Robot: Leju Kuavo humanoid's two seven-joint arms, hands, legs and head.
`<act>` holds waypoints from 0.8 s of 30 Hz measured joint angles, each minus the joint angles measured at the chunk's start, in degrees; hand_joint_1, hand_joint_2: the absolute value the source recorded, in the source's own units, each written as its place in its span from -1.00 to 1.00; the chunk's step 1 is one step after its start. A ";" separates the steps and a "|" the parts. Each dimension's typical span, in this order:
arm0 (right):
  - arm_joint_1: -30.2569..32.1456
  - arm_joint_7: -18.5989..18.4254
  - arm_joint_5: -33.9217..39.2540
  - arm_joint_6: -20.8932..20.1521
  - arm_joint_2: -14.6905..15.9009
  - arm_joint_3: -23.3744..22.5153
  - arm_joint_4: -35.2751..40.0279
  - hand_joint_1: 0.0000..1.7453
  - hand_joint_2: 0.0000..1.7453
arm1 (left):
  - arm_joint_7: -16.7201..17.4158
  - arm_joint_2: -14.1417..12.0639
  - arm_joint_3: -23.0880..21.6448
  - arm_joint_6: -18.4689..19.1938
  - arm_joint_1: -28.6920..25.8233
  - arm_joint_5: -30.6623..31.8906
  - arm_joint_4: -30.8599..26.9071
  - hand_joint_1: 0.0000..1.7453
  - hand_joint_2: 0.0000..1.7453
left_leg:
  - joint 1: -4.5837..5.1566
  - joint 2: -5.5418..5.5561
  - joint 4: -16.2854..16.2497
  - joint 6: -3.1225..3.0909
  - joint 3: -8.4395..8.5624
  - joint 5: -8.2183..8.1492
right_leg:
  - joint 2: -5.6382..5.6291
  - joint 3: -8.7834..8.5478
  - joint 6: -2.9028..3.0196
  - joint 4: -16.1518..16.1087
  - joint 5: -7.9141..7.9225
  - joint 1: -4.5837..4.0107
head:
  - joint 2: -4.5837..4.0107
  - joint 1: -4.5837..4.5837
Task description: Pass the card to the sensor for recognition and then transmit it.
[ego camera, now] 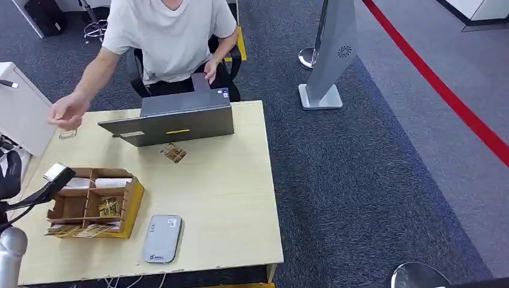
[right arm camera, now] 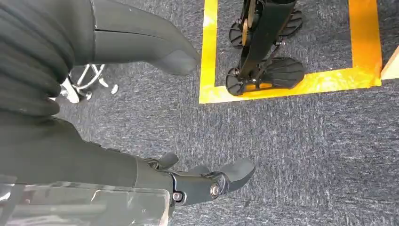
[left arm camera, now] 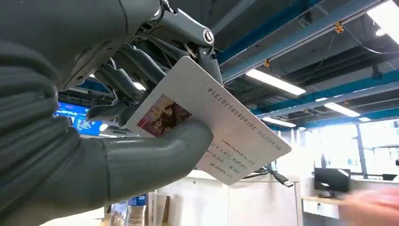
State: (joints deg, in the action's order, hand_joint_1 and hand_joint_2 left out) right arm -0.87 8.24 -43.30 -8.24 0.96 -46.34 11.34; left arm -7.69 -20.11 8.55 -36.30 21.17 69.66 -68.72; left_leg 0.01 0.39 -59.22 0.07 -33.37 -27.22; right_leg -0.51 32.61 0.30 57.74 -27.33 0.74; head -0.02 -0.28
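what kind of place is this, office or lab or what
Probably an open-plan office or demo hall: a person sits at a wooden desk with a laptop on grey carpet, and the left wrist view shows an exposed ceiling with strip lights.

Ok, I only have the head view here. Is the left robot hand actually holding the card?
Observer: Yes. In the left wrist view the left robot hand pinches the card between its thumb and fingers.
Operator: Which face of it can you see?
Observer: The printed side, with a small photo and a long number along one edge.
Operator: And the right robot hand?
Observer: The right wrist view shows the right robot hand hanging over grey carpet, holding nothing, near yellow floor tape.
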 joint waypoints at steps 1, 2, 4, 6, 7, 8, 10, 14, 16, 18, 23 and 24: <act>0.01 0.00 -0.09 0.00 0.00 0.00 0.00 -1.00 1.00 | -0.02 -0.24 -0.07 0.35 0.00 -0.31 0.00 1.00 1.00 | 0.00 0.00 0.00 0.00 0.00 0.00 | 0.00 0.01 0.00 0.00 0.00 0.00 | 0.02 0.00; 0.01 0.00 -0.09 0.00 0.00 0.00 0.00 -1.00 1.00 | -0.07 -0.24 -0.13 0.64 0.00 -0.35 0.00 1.00 1.00 | 0.00 0.00 0.00 0.00 0.01 0.00 | 0.00 0.01 0.00 0.00 0.00 0.00 | 0.00 0.00; -0.01 0.00 -0.11 0.00 0.00 0.00 0.00 -1.00 1.00 | -0.46 -0.22 -0.85 1.42 0.00 -0.15 -0.02 1.00 1.00 | 0.00 0.01 0.00 0.00 0.00 0.00 | 0.00 0.00 0.00 0.00 0.00 0.00 | 0.02 0.00; -0.01 -0.07 -0.17 0.02 -0.02 0.00 0.00 -1.00 1.00 | -0.52 -0.13 -1.68 2.03 -0.02 0.35 -0.39 1.00 1.00 | 0.00 0.01 0.00 0.00 0.00 0.00 | 0.00 0.00 0.00 0.00 0.00 0.00 | 0.02 -0.02; -0.01 -0.07 -0.17 0.02 -0.02 0.00 0.00 -1.00 1.00 | -0.55 -0.11 -2.21 2.10 -0.02 0.48 -0.59 1.00 1.00 | 0.00 0.01 0.00 0.00 0.00 0.00 | 0.00 0.00 0.00 0.00 0.00 0.00 | 0.00 -0.02; -0.01 -0.09 -0.17 0.07 -0.02 0.00 0.00 -1.00 1.00 | -0.55 -0.07 -2.45 2.27 -0.02 0.50 -0.70 1.00 1.00 | 0.01 0.00 0.00 0.00 0.01 0.00 | -0.01 0.00 0.00 0.00 0.01 0.00 | 0.00 0.00; 0.04 -0.09 -0.17 0.07 -0.04 0.00 0.00 -1.00 1.00 | -0.55 0.09 -2.80 2.38 -0.02 0.50 -0.85 1.00 1.00 | 0.01 -0.01 0.00 0.00 0.01 0.00 | -0.03 0.00 0.01 0.00 0.01 0.00 | 0.00 -0.02; 0.01 -0.09 -0.17 0.07 -0.07 0.00 0.00 -1.00 1.00 | -0.55 0.17 -3.24 2.38 -0.02 0.52 -1.16 1.00 1.00 | 0.00 -0.01 0.00 0.00 0.01 0.00 | -0.01 0.01 0.01 0.00 0.01 0.00 | 0.00 -0.02; 0.02 -0.11 -0.17 0.07 -0.07 0.00 0.00 -1.00 1.00 | -0.55 0.20 -3.34 2.43 -0.04 0.52 -1.27 1.00 1.00 | 0.00 -0.01 0.00 0.00 0.01 0.00 | -0.01 0.01 0.01 0.00 0.01 0.00 | 0.00 0.00; 0.02 -0.22 -0.22 0.07 -0.07 0.00 0.00 -1.00 1.00 | -0.57 0.33 -3.94 2.80 -0.07 0.88 -1.95 1.00 1.00 | 0.00 0.00 0.00 0.00 0.01 0.00 | -0.01 0.02 0.01 0.00 0.01 0.00 | 0.00 0.00; -0.02 -0.44 -0.28 0.09 -0.35 0.00 0.00 -1.00 1.00 | -0.37 1.73 -7.70 6.30 -0.66 2.49 -6.04 1.00 1.00 | 0.01 0.01 -0.01 0.00 0.00 0.00 | 0.00 0.00 0.00 0.00 0.01 0.00 | 0.00 -0.02; 0.00 -0.46 -0.35 0.09 -0.48 -0.02 0.02 -1.00 1.00 | -0.11 2.19 -9.43 7.41 -0.96 2.86 -7.61 1.00 1.00 | 0.04 0.01 -0.01 0.00 0.00 0.00 | 0.01 0.00 -0.01 -0.01 0.02 0.00 | 0.00 0.00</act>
State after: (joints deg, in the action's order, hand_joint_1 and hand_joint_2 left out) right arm -0.87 7.78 -43.65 -8.15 0.48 -46.36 11.37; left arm -7.80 -17.92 -0.88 -28.89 20.21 72.52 -76.33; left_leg 0.05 0.40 -59.23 0.06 -33.37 -27.22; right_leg -0.50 32.61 0.29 57.73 -27.31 0.75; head -0.02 -0.28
